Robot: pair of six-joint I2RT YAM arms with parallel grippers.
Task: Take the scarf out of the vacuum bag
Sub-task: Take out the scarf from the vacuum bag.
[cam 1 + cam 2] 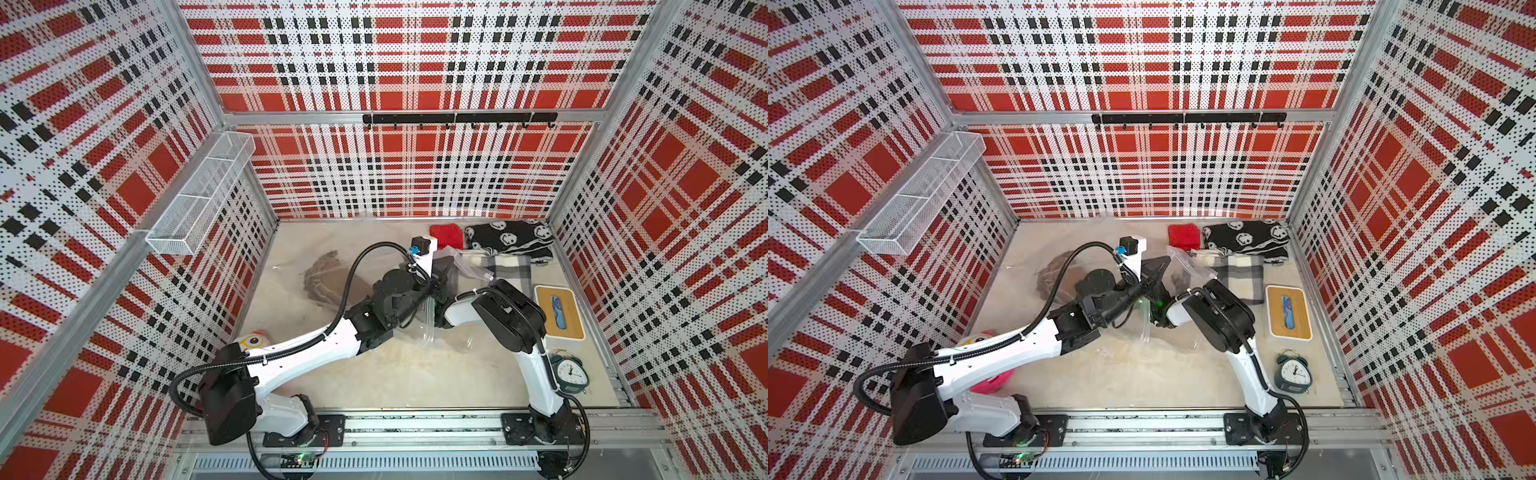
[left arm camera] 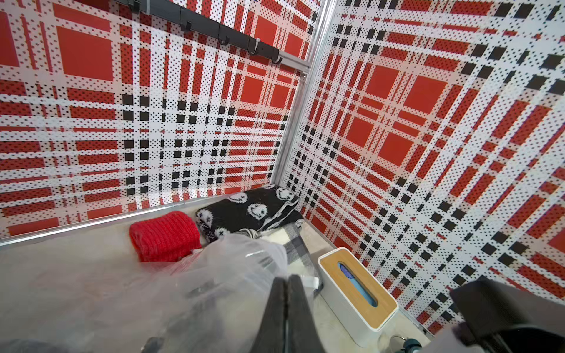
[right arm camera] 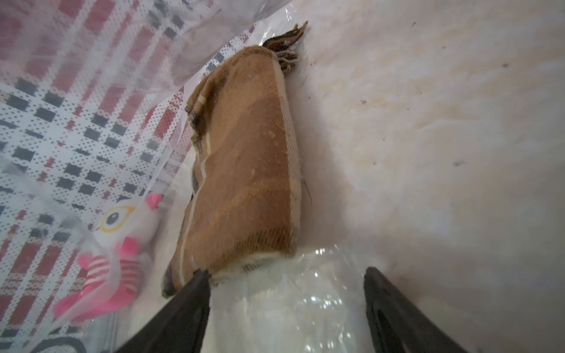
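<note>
The vacuum bag [image 1: 291, 270] is clear crinkly plastic spread over the left and middle of the table. Inside it lies the scarf [image 3: 244, 171], a folded brown plaid one with a fringe; it shows through the film in both top views [image 1: 1059, 276]. My left gripper [image 2: 287, 279] is shut, pinching the bag's film and holding it raised off the table. My right gripper [image 3: 286, 273] is open, low in the bag, facing the scarf's near end. Neither fingertip [image 3: 200, 276] touches that end. Shiny film [image 3: 305, 305] lies between the fingers.
At the back right lie a red knit cloth [image 1: 446, 236], a black cloth with white faces [image 1: 509, 241] and a grey plaid cloth [image 1: 509, 270]. A white box with a wooden lid [image 1: 559, 311] and an alarm clock [image 1: 571, 372] line the right side. A plush toy [image 1: 251, 340] sits front left.
</note>
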